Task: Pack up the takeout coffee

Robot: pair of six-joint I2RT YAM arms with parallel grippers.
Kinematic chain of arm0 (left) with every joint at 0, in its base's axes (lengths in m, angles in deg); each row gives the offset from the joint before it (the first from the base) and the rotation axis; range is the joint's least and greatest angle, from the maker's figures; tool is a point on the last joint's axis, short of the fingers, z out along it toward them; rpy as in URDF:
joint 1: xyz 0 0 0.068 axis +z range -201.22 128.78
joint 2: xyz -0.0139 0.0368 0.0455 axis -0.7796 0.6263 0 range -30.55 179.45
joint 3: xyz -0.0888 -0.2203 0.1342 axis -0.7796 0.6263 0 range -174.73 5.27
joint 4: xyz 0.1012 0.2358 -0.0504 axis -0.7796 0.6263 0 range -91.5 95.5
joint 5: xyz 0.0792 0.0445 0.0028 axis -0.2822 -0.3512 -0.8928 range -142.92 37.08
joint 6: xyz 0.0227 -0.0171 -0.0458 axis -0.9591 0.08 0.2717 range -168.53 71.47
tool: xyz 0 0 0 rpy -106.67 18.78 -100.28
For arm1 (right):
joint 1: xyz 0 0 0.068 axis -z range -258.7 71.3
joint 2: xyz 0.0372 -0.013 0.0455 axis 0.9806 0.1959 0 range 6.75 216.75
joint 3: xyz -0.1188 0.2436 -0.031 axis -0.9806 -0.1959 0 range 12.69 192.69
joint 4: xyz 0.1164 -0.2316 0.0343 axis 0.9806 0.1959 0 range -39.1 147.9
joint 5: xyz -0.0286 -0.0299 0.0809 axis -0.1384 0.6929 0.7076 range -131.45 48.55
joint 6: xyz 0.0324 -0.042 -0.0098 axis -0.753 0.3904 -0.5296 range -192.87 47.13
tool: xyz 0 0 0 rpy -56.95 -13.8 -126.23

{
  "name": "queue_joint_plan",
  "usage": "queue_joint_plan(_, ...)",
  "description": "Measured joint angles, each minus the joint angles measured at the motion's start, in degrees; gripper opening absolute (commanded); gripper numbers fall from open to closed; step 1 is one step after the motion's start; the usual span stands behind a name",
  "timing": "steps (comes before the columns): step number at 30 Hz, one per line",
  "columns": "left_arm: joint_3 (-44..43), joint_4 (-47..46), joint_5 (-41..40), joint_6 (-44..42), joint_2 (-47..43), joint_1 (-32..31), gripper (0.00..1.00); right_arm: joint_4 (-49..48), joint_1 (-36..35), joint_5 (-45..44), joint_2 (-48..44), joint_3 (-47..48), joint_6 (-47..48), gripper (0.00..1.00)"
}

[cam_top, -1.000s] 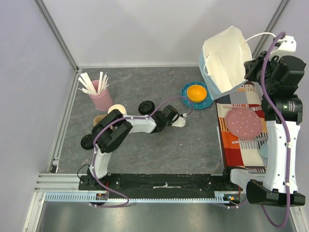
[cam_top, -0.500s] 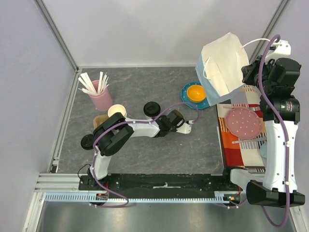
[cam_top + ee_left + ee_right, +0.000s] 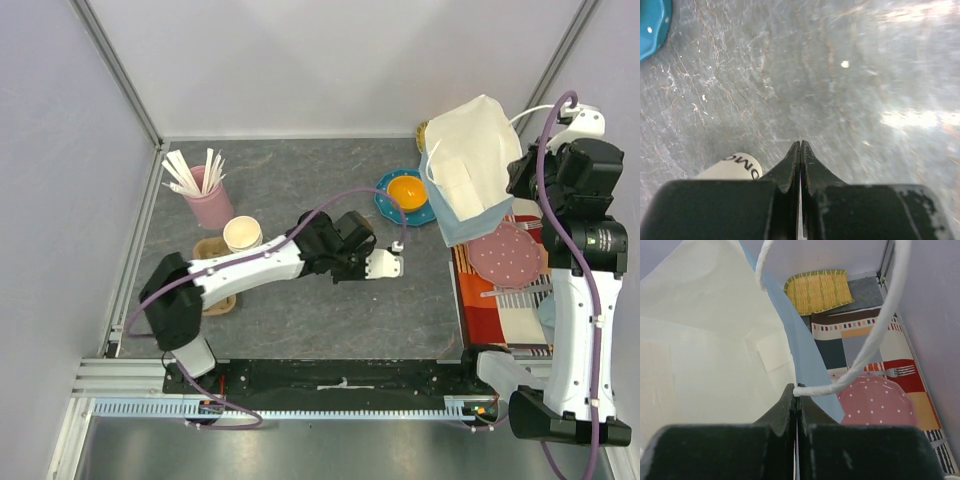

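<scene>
Left fingers (image 3: pixel 792 162) are clamped fully together with nothing between them, just hanging over bare grey desk (image 3: pixel 300 320). A rounded white bit with dark lettering (image 3: pixel 735 166) peeks out right beside them in the left wrist view, and I honestly can't tell what it is. The left arm (image 3: pixel 250 265) is stretched low and long from its near-left base out to the right, so its tip sits around the middle of the desk.

Right fingers (image 3: pixel 787 400) are pinched on the white cord handle (image 3: pixel 867 365) of the paper bag (image 3: pixel 470 150). The bag is cream with a light blue side, and it dangles in the air at the far right. The right arm (image 3: pixel 580 300) stands tall along the right edge, with its wrist up by the bag.

As for the takeout coffee, I can't pick it out in any view. The dark wrist of the left arm covers a chunk of mid-desk, so it may be hidden there.

Other stuff:
- A teal plate (image 3: pixel 388 205) with an orange bowl (image 3: pixel 407 189) on it sits just left of the bag.
- A pink dotted plate (image 3: pixel 505 255) and a fork (image 3: pixel 515 292) lie on a striped placemat (image 3: pixel 500 320) below the bag.
- A yellow woven mat (image 3: pixel 816 290) sits at the far side.
- A pink cup of white sticks (image 3: pixel 205 195) and a cream paper cup (image 3: pixel 242 233) are on the left.
</scene>
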Motion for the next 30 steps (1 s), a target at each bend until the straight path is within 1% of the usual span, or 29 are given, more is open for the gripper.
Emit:
queue_joint_plan(3, -2.6, 7.6, 6.3, 2.5, -6.3, 0.0, 0.02, 1.8, 0.0, 0.2, -1.0, 0.0, 0.0, 0.00)
queue_joint_plan(7, -6.3, 16.7, 11.3, 5.1, -12.3, 0.3, 0.03, 4.7, 0.1, 2.8, -1.8, 0.0, 0.2, 0.00)
queue_joint_plan(11, -9.9, 24.8, 14.3, 7.6, -17.9, 2.3, 0.11, 8.4, 0.1, 7.2, -1.8, -0.2, 1.1, 0.00)
queue_joint_plan(14, -12.7, 28.7, 14.6, 9.2, -21.0, 5.8, 0.16, 10.8, 0.1, 11.8, -3.0, -1.6, 2.2, 0.00)
queue_joint_plan(16, -14.9, 30.7, 14.4, 10.4, -22.5, 9.1, 0.17, 12.0, -0.2, 15.2, -4.1, -2.8, 2.9, 0.00)
queue_joint_plan(19, -17.9, 32.5, 13.3, 11.9, -24.2, 13.3, 0.24, 13.8, -1.2, 18.9, -4.9, -4.5, 3.9, 0.00)
queue_joint_plan(20, -19.2, 33.1, 12.7, 12.5, -24.7, 14.6, 0.28, 14.3, -1.7, 19.9, -4.9, -5.1, 4.2, 0.00)
queue_joint_plan(22, -21.0, 34.0, 11.4, 13.0, -25.5, 16.6, 0.31, 15.4, -3.1, 21.7, -4.8, -6.6, 4.9, 0.00)
queue_joint_plan(23, -21.7, 34.2, 10.3, 13.4, -25.9, 17.6, 0.35, 15.9, -3.6, 22.3, -4.5, -7.3, 5.2, 0.00)
queue_joint_plan(26, -23.0, 34.4, 6.2, 14.1, -27.1, 21.2, 0.40, 16.3, -4.0, 23.5, -3.9, -9.8, 5.1, 0.00)
queue_joint_plan(30, -22.5, 34.1, 1.5, 14.8, -27.6, 28.9, 0.43, 13.9, -4.3, 23.3, -4.9, -15.0, 2.7, 0.00)
